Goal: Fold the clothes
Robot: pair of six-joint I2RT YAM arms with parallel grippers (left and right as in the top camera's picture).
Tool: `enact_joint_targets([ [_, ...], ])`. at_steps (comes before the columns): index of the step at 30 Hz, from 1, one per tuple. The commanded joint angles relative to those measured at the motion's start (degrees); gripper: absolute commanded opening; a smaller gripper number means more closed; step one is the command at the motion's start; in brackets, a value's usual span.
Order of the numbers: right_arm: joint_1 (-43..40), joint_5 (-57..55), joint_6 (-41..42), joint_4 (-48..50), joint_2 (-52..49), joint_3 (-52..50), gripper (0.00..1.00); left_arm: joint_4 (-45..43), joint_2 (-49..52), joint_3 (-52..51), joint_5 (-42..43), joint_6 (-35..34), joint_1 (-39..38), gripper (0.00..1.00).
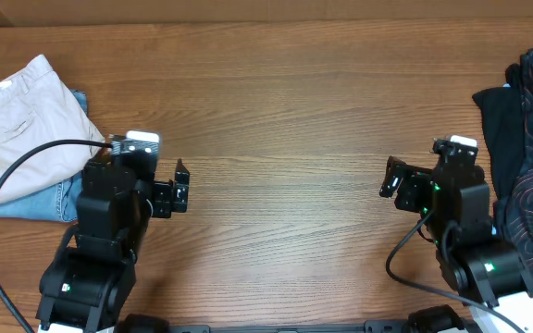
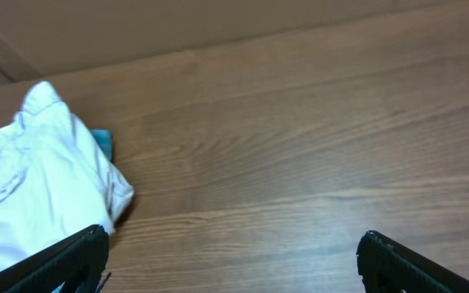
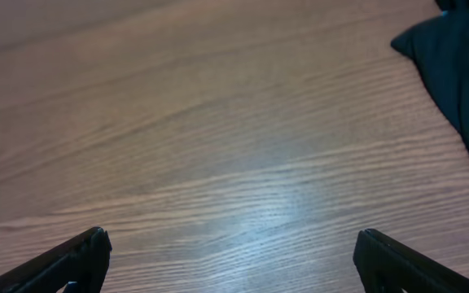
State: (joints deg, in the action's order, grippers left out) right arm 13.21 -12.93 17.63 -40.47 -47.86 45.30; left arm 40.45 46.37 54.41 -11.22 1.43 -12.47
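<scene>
1. Left claw (image 2: 233, 236) stands spread to its widest and grips nothing, its black fingers (image 2: 63, 262) hanging over bare wood.
2. Right claw (image 3: 230, 234) is equally wide apart and empty.
3. Beige shorts (image 1: 21, 129) lie at the far left of the wooden surface (image 1: 285, 102), just beside the left claw but apart from its fingers.
4. Beneath the shorts, a blue denim piece (image 1: 40, 202) shows along its near edge.
5. Dark garments (image 1: 530, 139) are heaped at the right edge, near the right arm.
</scene>
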Motion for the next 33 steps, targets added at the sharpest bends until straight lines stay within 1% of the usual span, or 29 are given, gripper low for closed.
enact_joint_targets([
  [1,0.28,-1.16,0.39,0.35,-3.26,-0.42,1.00,0.04,-0.63,-0.26,-0.33,-0.98,1.40,1.00],
  [11,0.28,-1.16,0.39,0.35,-14.99,-0.42,1.00,1.81,-0.17,-0.28,-0.28,-0.98,1.40,1.00],
  [15,0.28,-1.16,0.39,0.33,-18.49,-0.42,1.00,3.65,0.11,-0.28,-0.28,-1.01,1.40,1.00],
  [17,0.28,-1.16,0.39,0.28,-18.67,-0.46,1.00,4.50,0.13,-0.28,-0.28,-0.98,1.40,1.00],
  [24,0.22,-1.14,0.39,0.28,-10.34,-0.46,1.00,6.10,0.46,-0.28,-0.28,-0.98,1.40,1.00],
  [29,0.20,-1.20,0.37,0.13,-0.83,-0.46,1.00,6.10,1.07,-0.28,-0.28,-0.98,1.40,1.00],
  [33,-1.68,-1.22,0.11,-3.28,7.45,-0.46,1.00,6.10,1.31,-0.28,-0.28,-0.98,1.40,1.00],
])
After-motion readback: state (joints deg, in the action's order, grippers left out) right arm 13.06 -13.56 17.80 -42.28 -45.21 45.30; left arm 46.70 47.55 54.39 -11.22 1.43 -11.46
